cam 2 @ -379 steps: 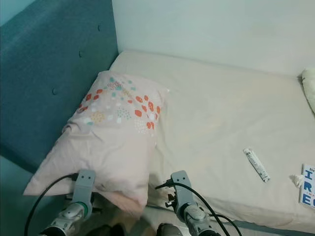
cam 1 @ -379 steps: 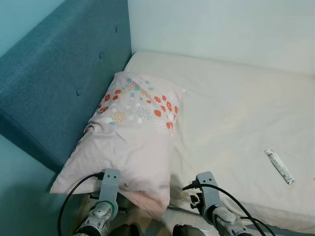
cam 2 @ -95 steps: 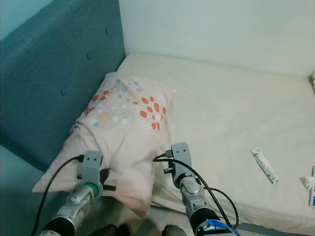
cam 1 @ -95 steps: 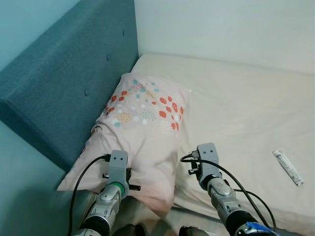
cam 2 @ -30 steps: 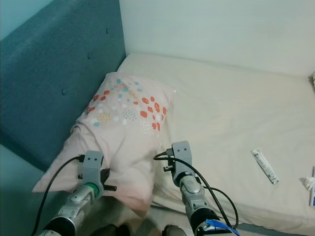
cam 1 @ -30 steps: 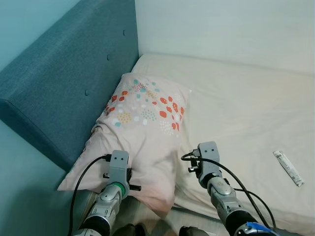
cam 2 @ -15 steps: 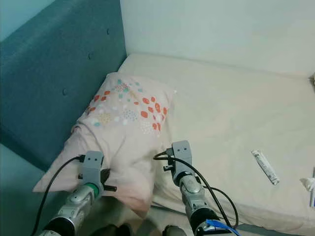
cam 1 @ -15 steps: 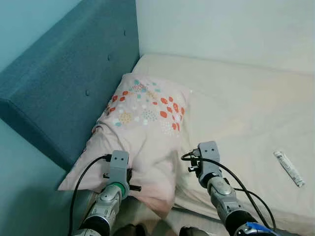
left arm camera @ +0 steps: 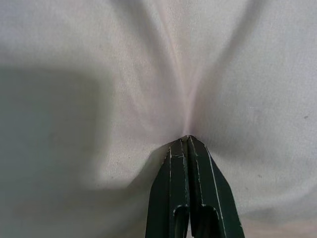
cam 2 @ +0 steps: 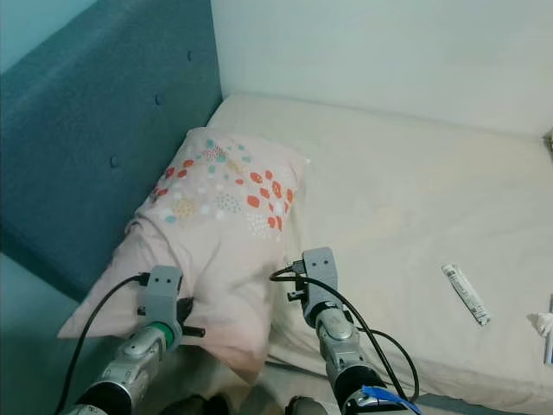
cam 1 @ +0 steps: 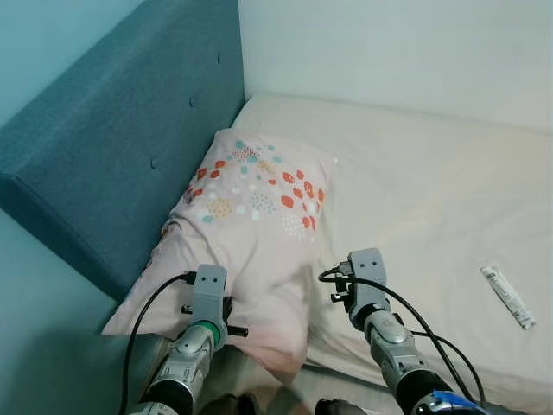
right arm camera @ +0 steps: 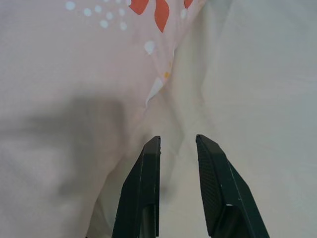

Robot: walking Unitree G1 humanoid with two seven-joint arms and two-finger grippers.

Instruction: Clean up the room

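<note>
Pillow fabric was pinched in your left hand; your right hand hung spread beside its edge, so you needed that second grip before lifting

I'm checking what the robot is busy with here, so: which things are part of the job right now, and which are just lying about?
In the job:
pillow, pinched at its near end
left gripper, shut on the pillow's fabric
right gripper, open at the pillow's edge
bed, bearing the pillow

Lying about:
small tube on the bed, to the robot's right
blue headboard
</note>
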